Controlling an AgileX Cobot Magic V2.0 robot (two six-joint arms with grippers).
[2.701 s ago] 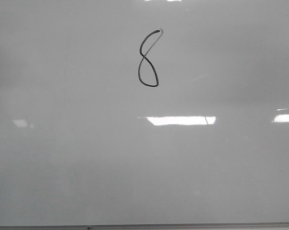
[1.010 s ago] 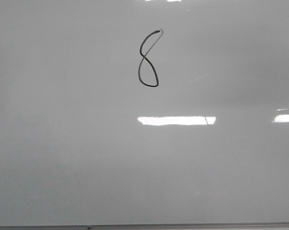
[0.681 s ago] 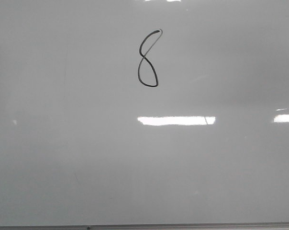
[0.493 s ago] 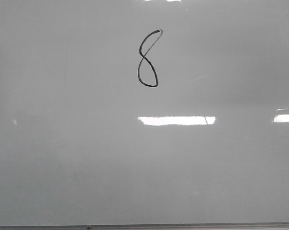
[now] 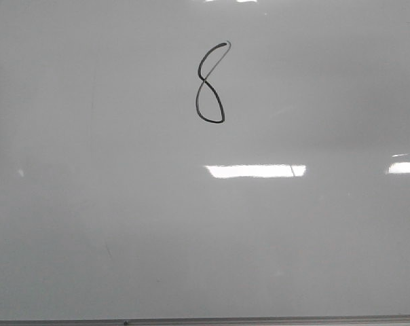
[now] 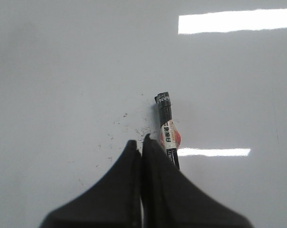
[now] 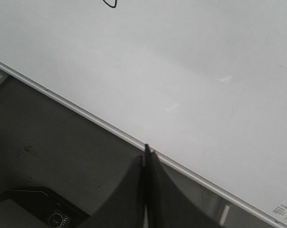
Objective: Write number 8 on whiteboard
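With number 8 [image 5: 210, 83] done on whiteboard [image 5: 123, 224] | left gripper [image 6: 142, 142] pressed together beside marker [image 6: 167, 128] | right gripper [image 7: 147, 152] pinched closed too, holding nothing

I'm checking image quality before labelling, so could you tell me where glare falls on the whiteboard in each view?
Front view: bright rectangular glare on the whiteboard below the number 8, another at the right edge. Left wrist view: two glare strips, one beside the marker. Right wrist view: no strong glare, only faint glints.
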